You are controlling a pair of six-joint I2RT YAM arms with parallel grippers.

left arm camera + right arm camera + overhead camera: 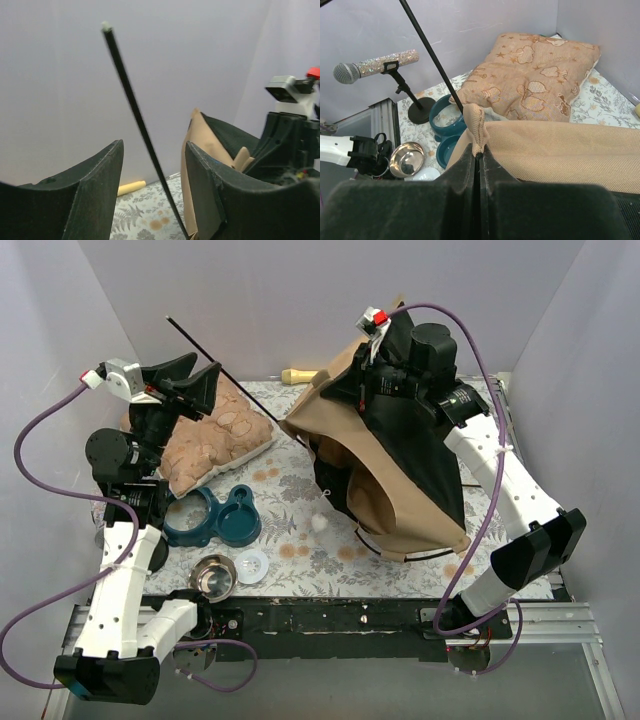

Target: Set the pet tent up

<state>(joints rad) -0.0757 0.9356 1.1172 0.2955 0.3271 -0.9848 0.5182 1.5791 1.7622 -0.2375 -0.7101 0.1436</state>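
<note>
The pet tent (400, 490) is a tan fabric shell with a black panel, heaped at the table's centre right. A thin black pole (190, 337) rises from its left edge towards the back left. My left gripper (207, 362) is open, and in the left wrist view the pole (132, 100) passes between its fingers (100, 175) without touching them. My right gripper (477, 150) is shut on a tan fabric fold at the tent's edge (560, 150), where the pole (427, 42) enters. In the top view it (365, 358) is raised above the tent's back.
A puffy patterned cushion (210, 440) lies at the back left. A teal double bowl (215, 518), a steel bowl (213, 577) and a white lid (252, 565) sit at the front left. A yellow cylinder (300, 375) lies by the back wall. A microphone on a stand (375, 67) shows in the right wrist view.
</note>
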